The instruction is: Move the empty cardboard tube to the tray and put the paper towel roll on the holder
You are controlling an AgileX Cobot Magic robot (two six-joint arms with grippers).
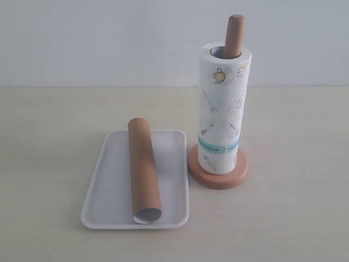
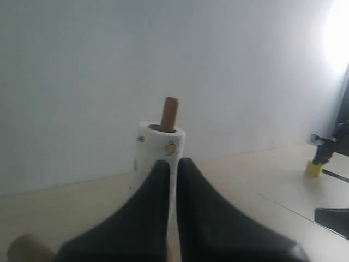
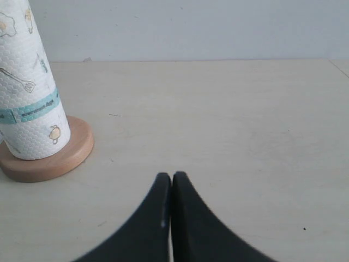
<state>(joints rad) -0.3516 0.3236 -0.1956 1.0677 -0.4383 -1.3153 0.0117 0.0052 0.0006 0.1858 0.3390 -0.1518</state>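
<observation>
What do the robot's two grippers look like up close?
The left gripper and right gripper look alike: each has two smooth black fingers, broad at the base and curving inward to narrow rounded tips. No cables or labels show on them.

A plain, pale grey-white wall (image 1: 109, 38) was seen across the upper third of the exterior view. It was met along a straight horizontal line by a pale beige table (image 1: 49, 136), by which the rest of the frame was filled. The tabletop was softly and evenly lit. In the left wrist view, a strong white glare (image 2: 339, 33) was seen on the wall, and a straight seam (image 2: 262, 199) was seen crossing the tabletop.
</observation>
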